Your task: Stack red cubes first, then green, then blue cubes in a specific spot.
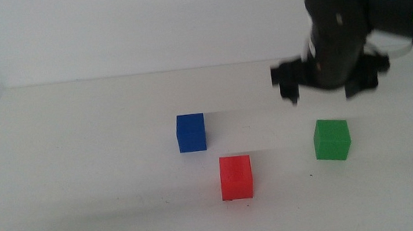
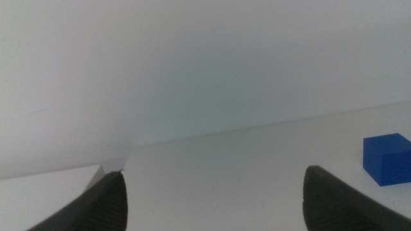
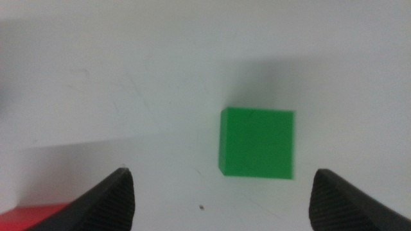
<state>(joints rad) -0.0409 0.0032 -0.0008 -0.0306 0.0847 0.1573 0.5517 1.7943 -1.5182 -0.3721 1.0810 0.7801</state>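
While the red cube (image 1: 236, 177) sits alone on the white table (image 1: 99, 144), I take it as my landmark. Beyond it and to its left stands the blue cube (image 1: 191, 131), and to its right, apart, the green cube (image 1: 331, 139). My right gripper (image 1: 326, 85) hangs above the green cube with jaws wide open and empty. My left gripper (image 2: 215, 199) waits far left of the red cube, also wide open and empty.
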